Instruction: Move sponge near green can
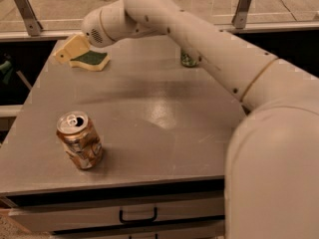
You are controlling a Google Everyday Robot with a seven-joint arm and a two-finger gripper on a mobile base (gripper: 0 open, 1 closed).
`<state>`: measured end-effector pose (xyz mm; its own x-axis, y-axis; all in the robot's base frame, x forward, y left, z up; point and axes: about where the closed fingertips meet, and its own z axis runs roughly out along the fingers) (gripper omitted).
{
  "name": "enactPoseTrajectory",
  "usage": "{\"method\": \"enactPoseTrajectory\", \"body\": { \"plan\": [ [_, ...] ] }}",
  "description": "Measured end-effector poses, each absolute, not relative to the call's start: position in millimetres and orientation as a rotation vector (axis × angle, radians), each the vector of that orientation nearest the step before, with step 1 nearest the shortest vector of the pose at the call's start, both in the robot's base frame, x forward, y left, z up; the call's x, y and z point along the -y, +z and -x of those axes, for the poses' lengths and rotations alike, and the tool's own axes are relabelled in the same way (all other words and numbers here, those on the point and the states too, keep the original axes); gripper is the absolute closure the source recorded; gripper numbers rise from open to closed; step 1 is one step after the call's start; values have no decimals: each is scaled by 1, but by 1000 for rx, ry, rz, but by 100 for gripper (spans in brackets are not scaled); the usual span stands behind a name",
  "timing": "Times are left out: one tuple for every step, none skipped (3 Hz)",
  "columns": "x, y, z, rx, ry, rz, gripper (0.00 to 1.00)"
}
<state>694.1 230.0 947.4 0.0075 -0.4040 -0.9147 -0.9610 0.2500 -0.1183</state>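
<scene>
The sponge (91,59), pale yellow with a dark green top, lies at the table's far left. My gripper (66,52) is at the sponge's left end, just above and beside it; I cannot tell if it touches it. The green can (188,60) stands at the far right of the table, mostly hidden behind my arm, with only its lower part showing. The sponge and the green can are far apart.
A dented orange-brown can (79,140) stands upright near the front left of the grey table (164,113). My arm (214,54) stretches across the right side of the view. A drawer with a handle (138,216) sits under the table front. Metal rail posts (25,11) stand behind.
</scene>
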Motion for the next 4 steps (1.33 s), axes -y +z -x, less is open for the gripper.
{"method": "enactPoseTrajectory", "body": {
  "plan": [
    [-256,919,-712,-1686,729,1265,0],
    [-260,888,-722,-1801,692,1241,0],
    [-251,866,-733,-1886,661,1190,0],
    [-237,850,-746,-1938,617,1159,0]
  ]
}}
